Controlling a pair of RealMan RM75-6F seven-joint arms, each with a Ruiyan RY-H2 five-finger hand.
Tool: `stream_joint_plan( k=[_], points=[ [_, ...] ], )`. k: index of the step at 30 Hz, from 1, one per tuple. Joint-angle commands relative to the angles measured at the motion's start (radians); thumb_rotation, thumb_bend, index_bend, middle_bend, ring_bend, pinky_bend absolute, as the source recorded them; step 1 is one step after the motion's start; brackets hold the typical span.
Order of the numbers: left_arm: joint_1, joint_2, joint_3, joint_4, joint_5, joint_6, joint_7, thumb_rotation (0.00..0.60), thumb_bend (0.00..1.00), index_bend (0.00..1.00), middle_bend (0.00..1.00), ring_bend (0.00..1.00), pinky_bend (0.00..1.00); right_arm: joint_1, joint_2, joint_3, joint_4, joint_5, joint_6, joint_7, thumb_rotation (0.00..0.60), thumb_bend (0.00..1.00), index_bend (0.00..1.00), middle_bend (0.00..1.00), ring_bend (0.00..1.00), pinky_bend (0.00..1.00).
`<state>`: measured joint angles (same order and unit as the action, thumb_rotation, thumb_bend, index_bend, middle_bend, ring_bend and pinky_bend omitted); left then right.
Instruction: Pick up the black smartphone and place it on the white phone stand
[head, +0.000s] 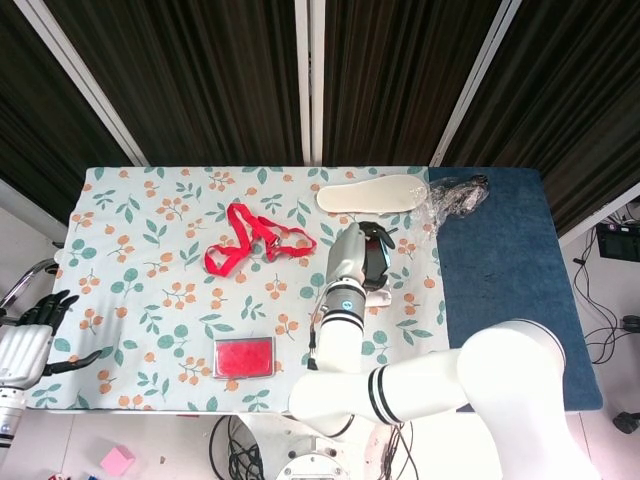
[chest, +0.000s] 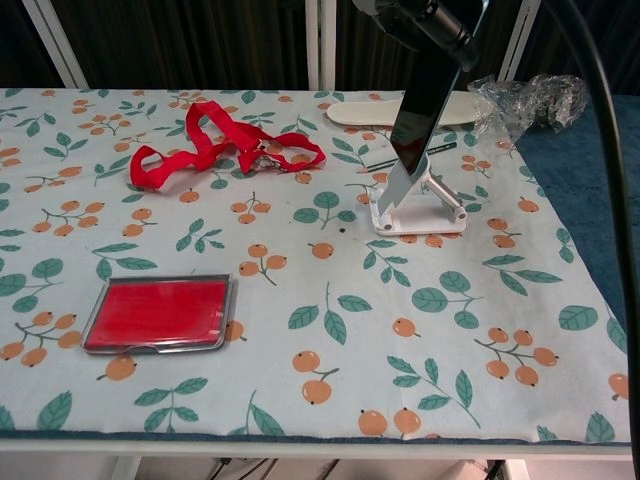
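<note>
In the chest view the black smartphone (chest: 426, 108) hangs tilted, top end to the right, gripped at that end by my right hand (chest: 420, 20) at the frame's top edge. Its lower end sits just over the slanted back plate of the white phone stand (chest: 415, 205); I cannot tell if they touch. From the head view, my right hand (head: 350, 258) covers most of the stand, with the phone (head: 376, 264) dark beside it. My left hand (head: 32, 335) hangs off the table's left front corner, fingers apart and holding nothing.
A red lanyard (chest: 225, 150) lies left of the stand and a red flat case (chest: 160, 312) near the front left. A pale shoe insole (chest: 365, 110) and crumpled clear plastic (chest: 530, 100) lie behind the stand. Blue cloth (chest: 590, 200) covers the table's right end.
</note>
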<state>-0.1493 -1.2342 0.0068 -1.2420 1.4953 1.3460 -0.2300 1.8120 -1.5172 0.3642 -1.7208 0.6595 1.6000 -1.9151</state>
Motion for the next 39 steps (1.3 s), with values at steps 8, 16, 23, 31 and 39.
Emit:
stream_joint_plan(
  k=[8, 16, 23, 31, 39],
  points=[
    [0.003, -0.001, 0.005, 0.014, 0.004, -0.001, -0.001, 0.205, 0.00, 0.10, 0.06, 0.06, 0.19, -0.042, -0.085, 0.044, 0.042, -0.055, 0.058, -0.042, 0.600, 0.33, 0.77, 0.44, 0.45, 0.57],
    [0.001, -0.012, 0.012, 0.024, 0.011, -0.009, 0.011, 0.211, 0.00, 0.10, 0.06, 0.06, 0.19, -0.085, -0.133, 0.054, 0.072, -0.119, 0.078, -0.054, 0.600, 0.33, 0.77, 0.44, 0.45, 0.57],
    [-0.001, -0.014, 0.012, 0.029, 0.012, -0.011, 0.005, 0.207, 0.00, 0.10, 0.06, 0.06, 0.19, -0.120, -0.161, 0.064, 0.093, -0.163, 0.072, -0.080, 0.600, 0.33, 0.77, 0.44, 0.45, 0.57],
    [0.000, -0.017, 0.014, 0.034, 0.009, -0.016, 0.003, 0.211, 0.00, 0.10, 0.06, 0.06, 0.19, -0.138, -0.197, 0.082, 0.115, -0.206, 0.079, -0.109, 0.600, 0.33, 0.77, 0.44, 0.45, 0.57],
    [-0.004, -0.016, 0.010, 0.026, 0.018, -0.008, -0.005, 0.208, 0.00, 0.10, 0.06, 0.06, 0.19, -0.159, -0.228, 0.095, 0.132, -0.236, 0.090, -0.131, 0.600, 0.33, 0.77, 0.43, 0.45, 0.57]
  ],
)
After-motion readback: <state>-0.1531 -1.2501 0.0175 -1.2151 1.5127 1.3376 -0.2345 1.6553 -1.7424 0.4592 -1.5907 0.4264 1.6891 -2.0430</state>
